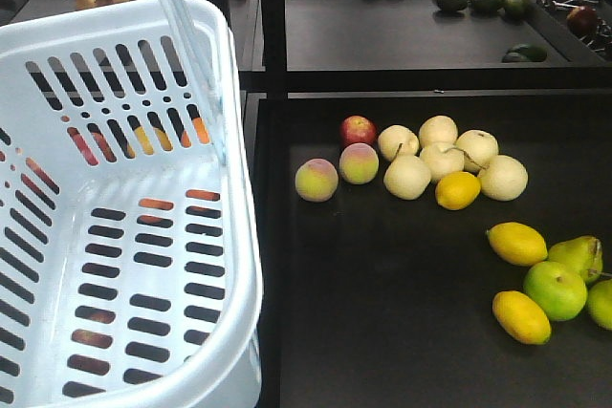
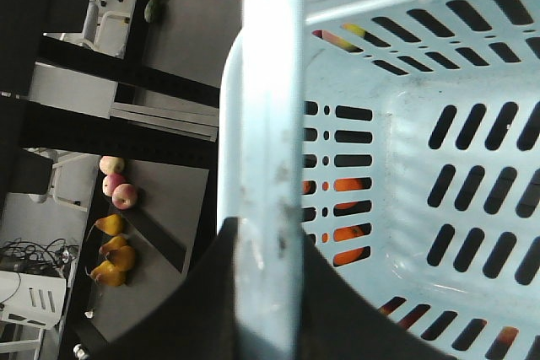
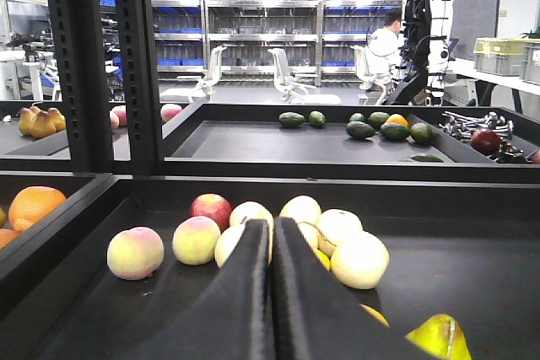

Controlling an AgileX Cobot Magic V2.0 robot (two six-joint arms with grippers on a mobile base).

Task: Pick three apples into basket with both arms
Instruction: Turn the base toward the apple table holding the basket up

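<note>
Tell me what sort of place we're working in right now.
Likely a robotics test hall staged as a produce stall: black trays of loose fruit on dark racking, metal shelving with blue bins behind, and office chairs near a white humanoid robot.

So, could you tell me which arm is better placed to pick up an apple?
Probably right. The left gripper clamps the basket handle, while the right gripper is free, shut, facing the fruit on the tray.

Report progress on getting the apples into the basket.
Done: nothing; the basket holds no fruit. In hand: the left gripper appears clamped on its handle; the right gripper is shut and empty. Left: all three apples.
</note>
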